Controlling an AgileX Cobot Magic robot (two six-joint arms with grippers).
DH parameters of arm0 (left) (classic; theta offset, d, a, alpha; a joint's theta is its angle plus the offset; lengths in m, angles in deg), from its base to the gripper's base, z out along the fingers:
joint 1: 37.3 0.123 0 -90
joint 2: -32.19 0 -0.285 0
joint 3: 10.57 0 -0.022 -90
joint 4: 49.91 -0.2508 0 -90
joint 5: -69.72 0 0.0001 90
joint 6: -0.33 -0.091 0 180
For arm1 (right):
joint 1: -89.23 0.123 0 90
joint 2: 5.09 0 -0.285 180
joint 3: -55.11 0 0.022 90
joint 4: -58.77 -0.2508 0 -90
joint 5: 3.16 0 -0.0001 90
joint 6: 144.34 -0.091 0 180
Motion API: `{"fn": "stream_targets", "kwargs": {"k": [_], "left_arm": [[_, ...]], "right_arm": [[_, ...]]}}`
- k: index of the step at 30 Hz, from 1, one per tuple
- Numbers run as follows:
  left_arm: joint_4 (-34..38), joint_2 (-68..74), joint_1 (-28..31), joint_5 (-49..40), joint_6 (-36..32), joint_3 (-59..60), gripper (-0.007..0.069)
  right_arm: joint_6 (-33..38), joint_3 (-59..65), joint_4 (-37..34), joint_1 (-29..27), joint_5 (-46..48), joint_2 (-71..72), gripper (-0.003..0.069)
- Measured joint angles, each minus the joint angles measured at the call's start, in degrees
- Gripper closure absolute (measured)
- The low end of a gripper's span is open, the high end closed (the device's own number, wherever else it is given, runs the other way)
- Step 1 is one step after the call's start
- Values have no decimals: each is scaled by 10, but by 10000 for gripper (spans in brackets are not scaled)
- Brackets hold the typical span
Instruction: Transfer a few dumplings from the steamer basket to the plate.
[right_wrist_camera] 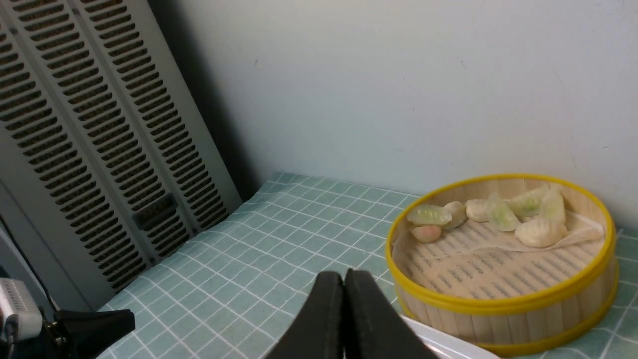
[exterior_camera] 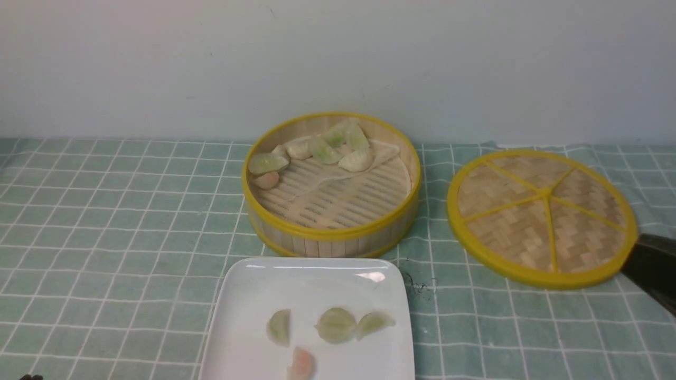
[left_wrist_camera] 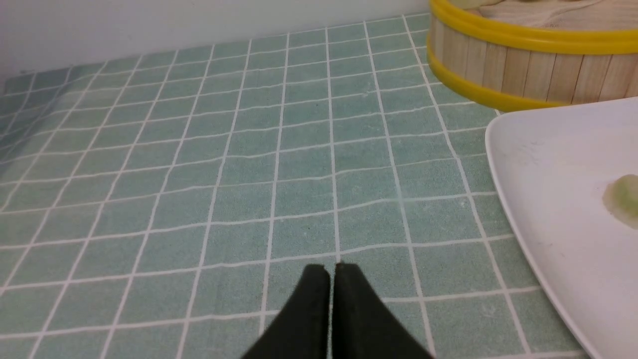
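While four dumplings are sitting on the plate, both grippers, left gripper and right gripper, are pinched closed, empty; next pick needs jaws opening over the steamer basket, far rim.

The table is covered by a teal tablecloth printed with a white grid. Three items rest directly on the cloth. The round steamer basket stands at centre rear. The square white plate sits just in front of it, at the near edge. The flat woven lid lies to the right of the basket, apart from it. A small dark scribble marks the cloth beside the plate's right corner.
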Motion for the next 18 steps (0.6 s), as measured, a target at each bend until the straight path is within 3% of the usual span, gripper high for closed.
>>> {"fn": "stream_targets", "kwargs": {"k": [6,9,14,18], "left_arm": [[0,0,0,0,0,0,631],[0,0,0,0,0,0,631],[0,0,0,0,0,0,631],[0,0,0,0,0,0,631]], "right_arm": [[37,0,43,0,-85,0,672],[111,0,-1,0,-128,0,672],[403,0,-253,0,-149,0,672],[524,0,-361,0,-145,0,672]]}}
